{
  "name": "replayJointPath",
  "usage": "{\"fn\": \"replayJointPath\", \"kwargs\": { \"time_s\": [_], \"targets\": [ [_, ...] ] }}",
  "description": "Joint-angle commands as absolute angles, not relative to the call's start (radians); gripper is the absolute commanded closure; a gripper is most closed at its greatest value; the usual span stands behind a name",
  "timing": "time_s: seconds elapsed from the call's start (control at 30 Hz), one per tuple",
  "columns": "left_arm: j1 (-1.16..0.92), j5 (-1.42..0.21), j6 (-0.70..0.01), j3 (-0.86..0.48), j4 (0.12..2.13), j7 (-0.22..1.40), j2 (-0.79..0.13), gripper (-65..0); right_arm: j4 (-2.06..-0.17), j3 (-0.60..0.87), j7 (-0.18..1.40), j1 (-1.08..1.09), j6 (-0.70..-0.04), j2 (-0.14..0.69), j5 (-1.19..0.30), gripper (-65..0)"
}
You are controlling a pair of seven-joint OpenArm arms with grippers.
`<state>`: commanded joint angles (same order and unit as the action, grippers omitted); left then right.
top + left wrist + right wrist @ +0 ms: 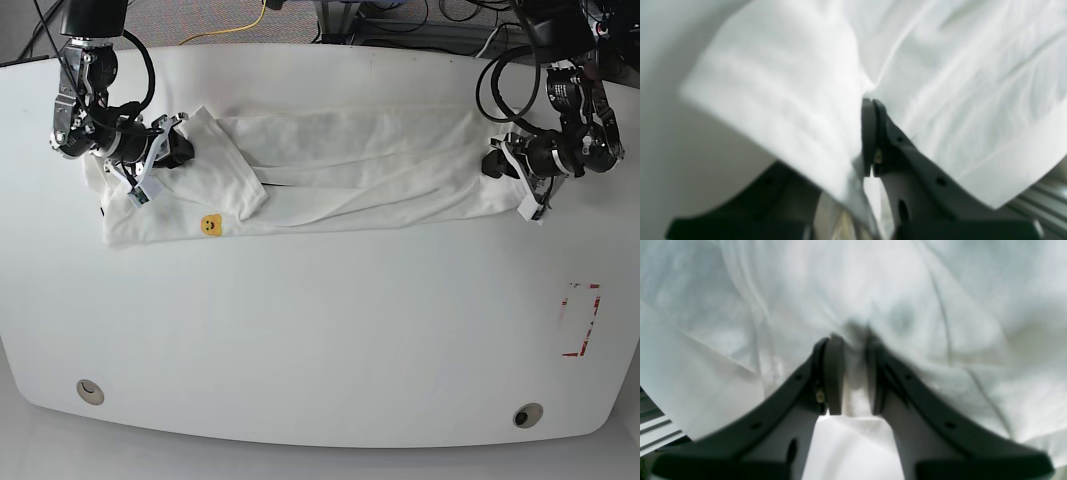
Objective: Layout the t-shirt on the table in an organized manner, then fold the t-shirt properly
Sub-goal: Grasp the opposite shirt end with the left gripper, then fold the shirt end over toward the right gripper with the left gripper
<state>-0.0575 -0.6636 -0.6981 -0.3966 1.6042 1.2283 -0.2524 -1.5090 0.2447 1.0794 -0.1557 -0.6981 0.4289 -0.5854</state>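
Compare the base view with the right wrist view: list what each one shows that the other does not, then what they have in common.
Only the base view: the left gripper at the shirt's other end, a small yellow smiling face on the cloth, two round holes in the table, and a red-outlined rectangle mark.

Only the right wrist view: a close look at the cloth bunched around and between the right gripper's fingers.

Both: the white t-shirt, creased, and the right gripper at it.

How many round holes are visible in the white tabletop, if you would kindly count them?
2 round holes: one near the base view's lower-left corner, one near its lower-right; the shirt may hide others.
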Motion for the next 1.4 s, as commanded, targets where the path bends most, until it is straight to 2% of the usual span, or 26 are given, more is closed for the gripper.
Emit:
{"fn": "replayJointPath", "kwargs": {
  "time_s": [0.2, 0.37, 0.7, 1.1, 1.4],
  "targets": [
    [-0.071, -0.664, -0.698, -0.337, 1.793, 1.233, -0.252, -4.3, -1.509, 0.245, 1.079, -0.156, -0.698, 0.429, -0.585, -13.0],
    [-0.065, -0.668, -0.698, -0.288, 1.856, 1.234, -0.249, -4.3, -1.509, 0.245, 1.079, -0.156, -0.698, 0.429, -0.585, -13.0],
    [0.016, -0.662, -0.698, -0.202, 1.851, 1.257, -0.124, -4.6, -1.509, 0.245, 1.078, -0.154, -0.698, 0.429, -0.585, -13.0],
    [0.099, -0.662, -0.698, -0.157, 1.742, 1.251, 0.097, -4.7, -1.509, 0.245, 1.078, -0.134, -0.698, 0.401, -0.585, -13.0],
    [0.153, -0.662, -0.698, -0.157, 1.629, 1.25, 0.139, -5.0, -1.509, 0.245, 1.078, -0.134, -0.698, 0.401, -0.585, -13.0]
  ]
}}
